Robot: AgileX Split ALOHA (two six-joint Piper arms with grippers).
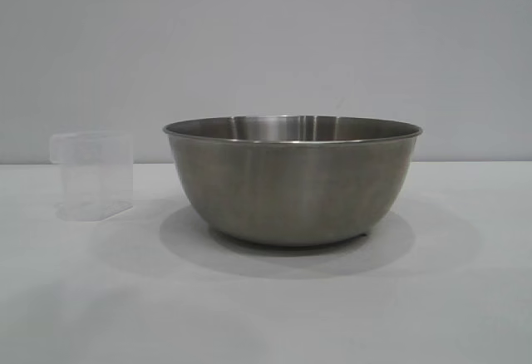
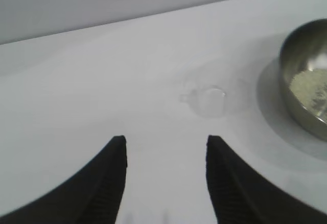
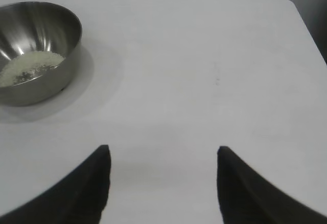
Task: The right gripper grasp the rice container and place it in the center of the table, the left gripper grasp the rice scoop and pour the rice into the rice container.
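The rice container (image 1: 293,179), a large steel bowl, stands on the white table (image 1: 266,314) near the middle. It also shows in the left wrist view (image 2: 305,78) and the right wrist view (image 3: 36,50), with a pale layer of rice (image 3: 28,66) inside. The rice scoop (image 1: 91,174), a clear plastic cup, stands upright to the bowl's left and looks empty; it also shows in the left wrist view (image 2: 207,99). My left gripper (image 2: 166,144) is open and empty, well back from the scoop. My right gripper (image 3: 163,152) is open and empty over bare table, away from the bowl.
A plain grey wall (image 1: 266,40) rises behind the table. The table's far corner and edge (image 3: 294,9) show in the right wrist view. Neither arm shows in the exterior view.
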